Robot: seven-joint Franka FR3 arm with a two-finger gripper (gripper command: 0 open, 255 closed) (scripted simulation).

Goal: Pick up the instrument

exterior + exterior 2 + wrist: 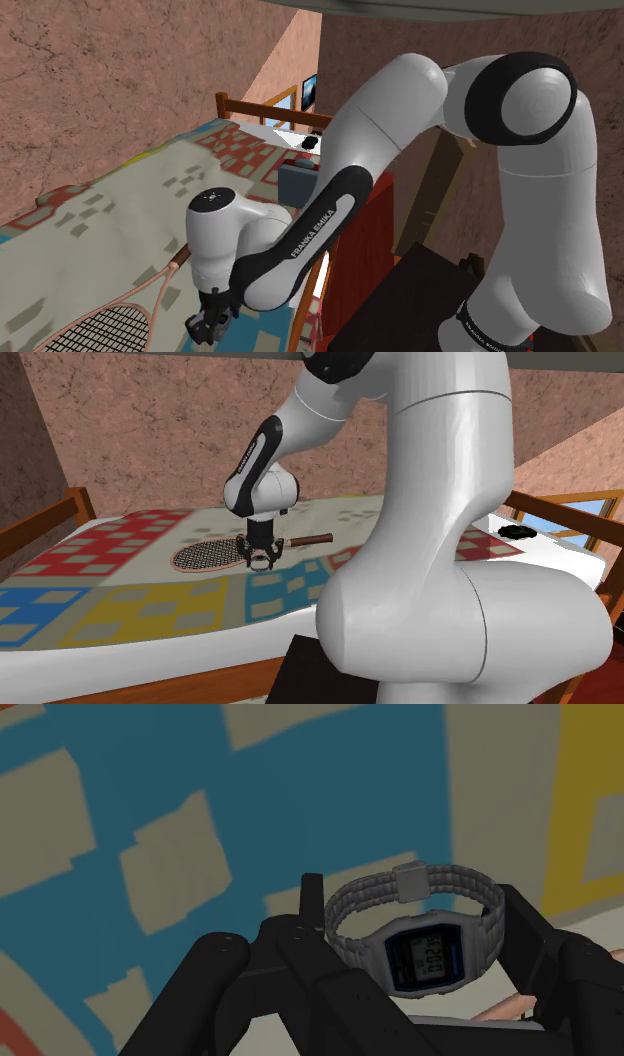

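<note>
A patchwork quilt (130, 587) of blue, yellow and red squares covers the wooden bed (55, 514), and a tennis racket (205, 555) lies flat on it. The white arm (340, 200) reaches down, its gripper (261, 559) just beside the racket's throat. The fingers (530, 944) are closed around a grey digital wristwatch (420, 934), which seems lifted clear of the quilt

White arm (400, 110), black joints (515, 95), black end effector (261, 560)

Grey watch (425, 944); quilt (130, 607) checkered red, blue, yellow, beige
</note>
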